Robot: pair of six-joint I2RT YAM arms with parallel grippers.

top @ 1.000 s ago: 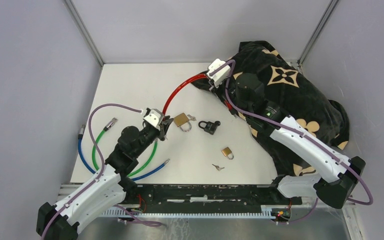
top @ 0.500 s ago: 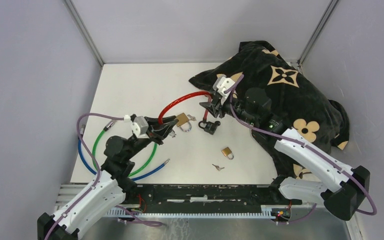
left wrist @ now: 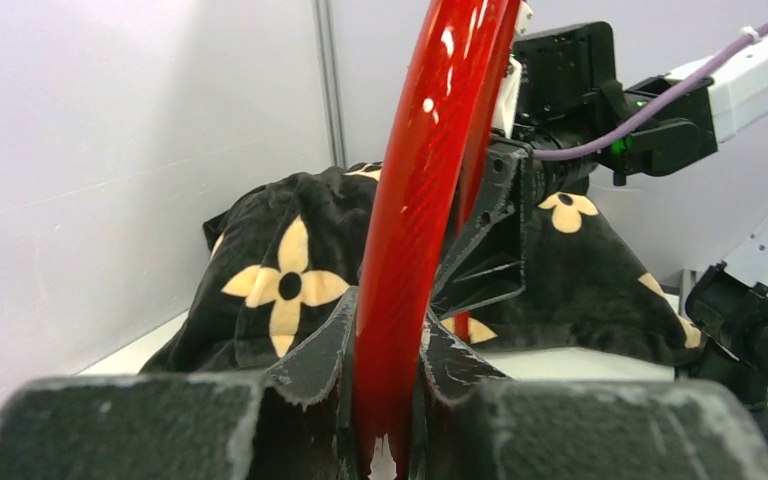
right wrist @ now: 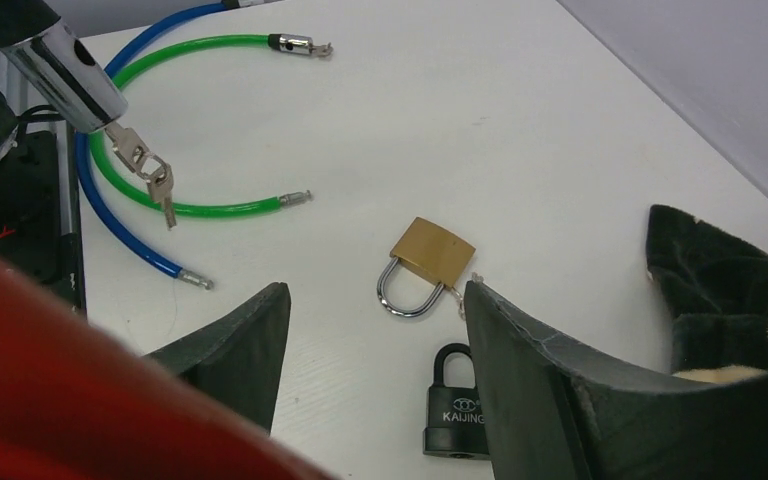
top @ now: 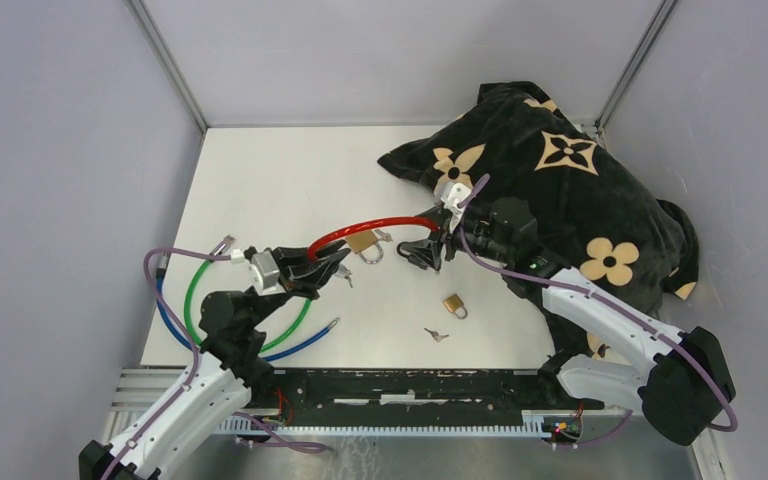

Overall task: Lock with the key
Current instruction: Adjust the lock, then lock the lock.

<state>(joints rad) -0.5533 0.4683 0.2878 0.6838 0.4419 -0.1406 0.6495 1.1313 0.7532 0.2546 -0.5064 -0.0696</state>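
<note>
The left gripper [left wrist: 390,405] has its jaws clamped tight on the red cable lock [left wrist: 430,190], close to its metal barrel [right wrist: 60,65], from which the keys [right wrist: 155,180] dangle. The right gripper [right wrist: 370,290] shows its fingers well apart in its own camera, with the cable only a red blur at the corner. It does not grip the other end.

Probably the ends are to be joined: line the free tip squarely with the barrel's socket, leaving the keys clear to turn.

The cable is lifted over the middle of the table [top: 260,170]. Its long axis arches left to right, barrel end near-left, other end by the black padlock [top: 418,253].
</note>
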